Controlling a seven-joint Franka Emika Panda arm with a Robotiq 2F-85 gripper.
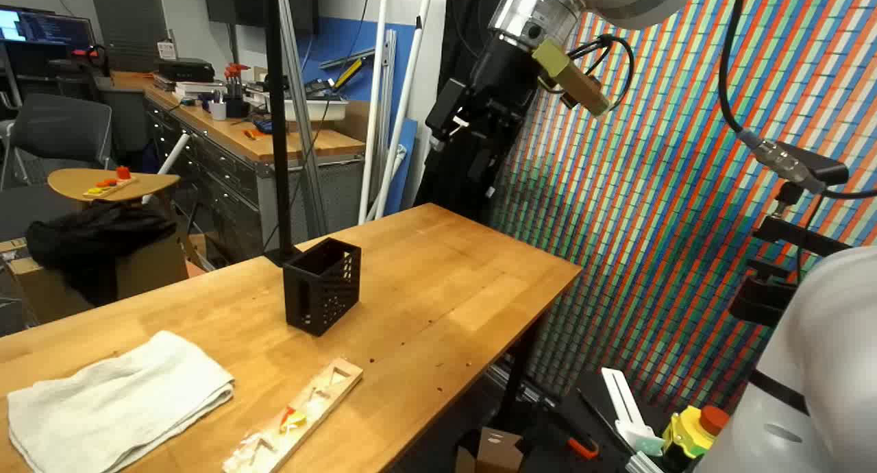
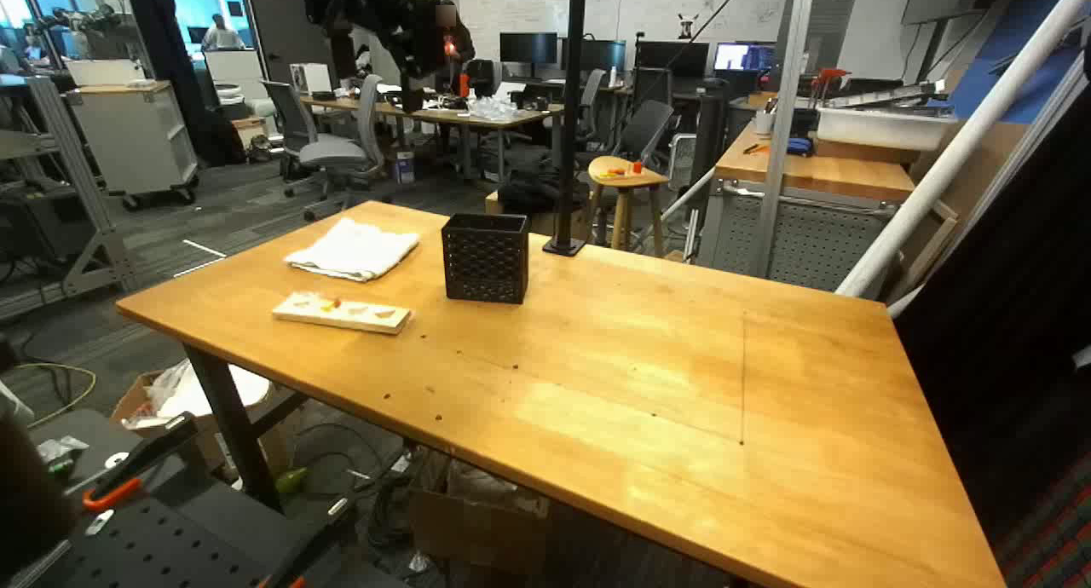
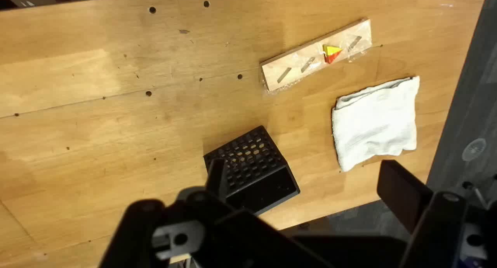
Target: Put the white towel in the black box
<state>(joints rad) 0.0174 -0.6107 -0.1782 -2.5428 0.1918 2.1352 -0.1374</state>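
Observation:
The white towel point(image 1: 123, 404) lies folded and flat on the wooden table, with some wrinkles. It also shows as a pale rectangle point(image 2: 354, 249) at the table's far left. Beside it stands the black box point(image 2: 486, 260), upright with its mouth up and perforated sides. My gripper point(image 1: 462, 168) hangs high above the table, clear of both. From the wrist, the gripper point(image 3: 303, 165) has its jaws wide apart with nothing between them; one finger overlaps the view of the black box point(image 3: 248, 157), while the towel point(image 3: 376, 124) appears beyond the other finger.
A pale wooden strip point(image 3: 287, 62) in clear wrap, with small yellow and red pieces, lies near the towel and box. A black post point(image 2: 571, 145) rises from the table edge close behind the box. The table point(image 1: 438, 274) ends at a striped curtain point(image 1: 616, 253).

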